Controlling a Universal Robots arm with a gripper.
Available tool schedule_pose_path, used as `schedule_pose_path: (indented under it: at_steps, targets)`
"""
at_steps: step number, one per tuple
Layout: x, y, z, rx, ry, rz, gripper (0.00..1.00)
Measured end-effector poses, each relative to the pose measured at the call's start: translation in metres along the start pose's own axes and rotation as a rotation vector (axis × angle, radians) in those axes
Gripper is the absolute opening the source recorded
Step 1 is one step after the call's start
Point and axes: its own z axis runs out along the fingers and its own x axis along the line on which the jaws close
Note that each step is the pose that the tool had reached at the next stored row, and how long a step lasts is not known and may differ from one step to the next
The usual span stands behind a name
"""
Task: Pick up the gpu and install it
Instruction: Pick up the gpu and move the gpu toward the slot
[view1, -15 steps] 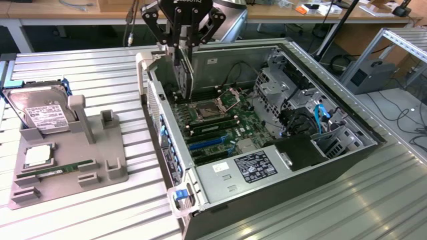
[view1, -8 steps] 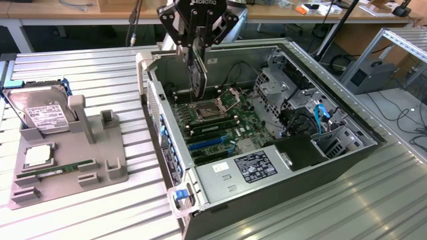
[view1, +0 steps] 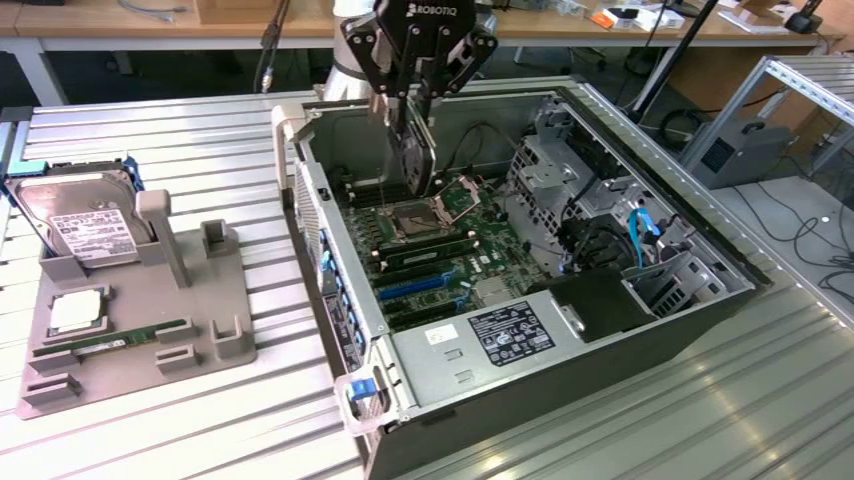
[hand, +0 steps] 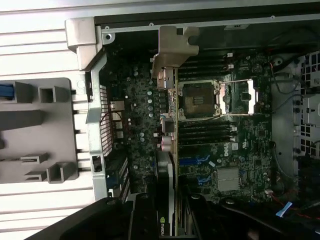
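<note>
While the gripper (view1: 414, 105) hangs over the open computer case (view1: 694, 300), its two black fingers are clamped on the top edge of the gpu (view1: 415, 160), which is held upright on edge with its length running roughly level over the case. In the exterior view the card hangs in the air well above the motherboard (view1: 467, 270), to the side of the open CPU socket (view1: 407, 215); it does not touch the board. From the wrist view the gpu (hand: 175, 125) appears edge-on as a thin green line running beside the CPU socket (hand: 197, 100), with its silver end bracket (hand: 176, 45) near the case's rim and the dark cooler face (hand: 165, 170) turned away from the socket. The blue slots (view1: 414, 285) lie further down the board (toward the near end of the case in the exterior view), and the card is not in them.

On the exterior view's left, well apart from the case, a grey parts holder (view1: 200, 330) stands on the slatted metal table (view1: 641, 420). It carries a silver hard drive (view1: 87, 230) standing upright, a narrow green memory stick (view1: 114, 338) and a small square silver chip (view1: 76, 310).
</note>
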Motion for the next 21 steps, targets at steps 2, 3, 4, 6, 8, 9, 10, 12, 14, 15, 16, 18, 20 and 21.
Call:
schedule_pose_path:
  at_steps: [2,3,4,6,8,9,10,12,14,15,16,18,20,21]
  targets:
    - [-0.003,-0.0002,0.0007,0.0000,0.0005,0.000,0.27]
    - [-0.005,-0.0003,0.0011,0.0002,0.0009,0.000,0.27]
    - [-0.008,-0.0004,0.0014,0.0003,0.0013,0.000,0.27]
    - [-0.013,-0.0003,0.0023,0.0002,0.0022,0.000,0.27]
    - [-0.018,-0.0002,0.0030,0.0003,0.0029,0.000,0.27]
    - [-0.020,-0.0002,0.0033,0.0003,0.0032,0.000,0.27]
    - [-0.023,-0.0002,0.0038,0.0003,0.0037,0.000,0.27]
    - [-0.027,-0.0001,0.0044,0.0004,0.0044,0.000,0.27]
    - [-0.032,-0.0001,0.0051,0.0004,0.0052,0.000,0.27]
    - [-0.034,0.0000,0.0054,0.0005,0.0057,0.000,0.27]
    - [-0.037,0.0001,0.0058,0.0005,0.0062,0.000,0.27]
    - [-0.042,0.0002,0.0064,0.0005,0.0070,0.000,0.27]
    - [-0.047,0.0004,0.0070,0.0007,0.0078,0.000,0.27]
    - [-0.049,0.0005,0.0073,0.0007,0.0081,0.000,0.27]
